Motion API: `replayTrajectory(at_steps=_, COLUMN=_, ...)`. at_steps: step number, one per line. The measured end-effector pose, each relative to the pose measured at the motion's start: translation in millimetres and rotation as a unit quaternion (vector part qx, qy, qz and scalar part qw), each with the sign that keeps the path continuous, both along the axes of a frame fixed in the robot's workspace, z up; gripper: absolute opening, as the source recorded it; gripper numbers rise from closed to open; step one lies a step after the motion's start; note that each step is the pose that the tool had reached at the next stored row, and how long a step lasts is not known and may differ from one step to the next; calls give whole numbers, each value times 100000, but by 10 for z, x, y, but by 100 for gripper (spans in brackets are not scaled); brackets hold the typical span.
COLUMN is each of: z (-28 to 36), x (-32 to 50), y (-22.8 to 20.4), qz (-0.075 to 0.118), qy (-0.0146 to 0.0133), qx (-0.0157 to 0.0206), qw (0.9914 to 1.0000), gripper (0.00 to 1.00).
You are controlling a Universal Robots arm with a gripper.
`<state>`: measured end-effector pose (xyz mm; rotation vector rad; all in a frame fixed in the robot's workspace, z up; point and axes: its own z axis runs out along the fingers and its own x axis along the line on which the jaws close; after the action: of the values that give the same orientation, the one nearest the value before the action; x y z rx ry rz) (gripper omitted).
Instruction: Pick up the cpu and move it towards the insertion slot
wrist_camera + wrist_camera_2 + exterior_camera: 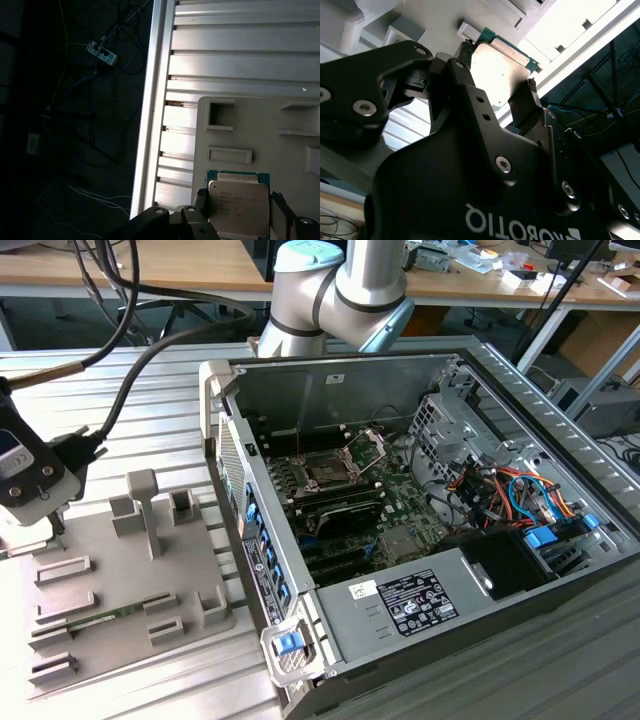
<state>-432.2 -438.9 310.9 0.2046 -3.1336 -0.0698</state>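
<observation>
Your claw (499,67) has its two black fingers (527,107) drawn in on opposite edges of the cpu (502,60). I read it as pinching the chip by its sides, with the pale metal top facing the wrist. The chip is clear of the grey tray (265,125), not resting on it. In both wrist views it lies over the tray's corner, near the ribbed aluminium table (225,55).

Treat the cpu as light, stiff and thin. My judgement is that weight is no worry, but the hold is. The metal top is smooth and the thin green board edge gives the fingers little to bite on. The underside would likely not forgive a drop or a scrape. The two opposite edges, where the fingers stand now, look like the right place to take it. Keep it level and squeeze no harder than you need.

The first wrist view looks down on the metal top and tells you how squarely the chip sits between the fingers. The second wrist view looks along the fingers from behind and shows each tip against its edge.

The exterior view gives you the wider layout. The insertion slot (328,472) sits inside the open computer case (300,390) with its hinged plate (368,445) raised. It is well apart from the tray at the exterior view's left, where the arm's wrist end (30,475) hangs.
</observation>
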Motion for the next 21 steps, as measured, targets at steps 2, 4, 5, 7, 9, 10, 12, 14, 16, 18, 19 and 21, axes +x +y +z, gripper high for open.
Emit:
replayTrajectory(at_steps=2, z=3, x=0, y=0, qz=-1, qy=-3, qx=2, qw=100000, gripper=55)
replayTrajectory(at_steps=4, z=8, x=0, y=0, qz=-1, qy=-2, qx=2, qw=100000, gripper=55)
replayTrajectory(at_steps=5, z=10, x=0, y=0, qz=2, qy=0, qx=1, qw=100000, gripper=55)
replayTrajectory(at_steps=7, z=16, x=0, y=0, qz=0, qy=-1, qx=1, qw=100000, gripper=55)
replayTrajectory(at_steps=9, z=21, x=0, y=0, qz=-1, qy=-2, qx=4, qw=100000, gripper=55)
replayTrajectory(at_steps=10, z=22, x=0, y=0, qz=-2, qy=-2, qx=3, qw=100000, gripper=55)
replayTrajectory(at_steps=12, z=28, x=0, y=0, qz=0, qy=0, qx=2, qw=100000, gripper=55)
replayTrajectory(at_steps=14, z=34, x=0, y=0, qz=0, qy=-1, qx=0, qw=100000, gripper=55)
replayTrajectory(at_steps=16, z=40, x=0, y=0, qz=-1, qy=0, qx=3, qw=100000, gripper=55)
replayTrajectory(at_steps=18, z=43, x=0, y=0, qz=2, qy=-4, qx=0, qw=100000, gripper=55)
replayTrajectory(at_steps=19, z=46, x=0, y=0, qz=0, qy=-1, qx=2, qw=100000, gripper=55)
replayTrajectory(at_steps=21, z=52, x=0, y=0, qz=-1, qy=3, qx=1, qw=100000, gripper=55)
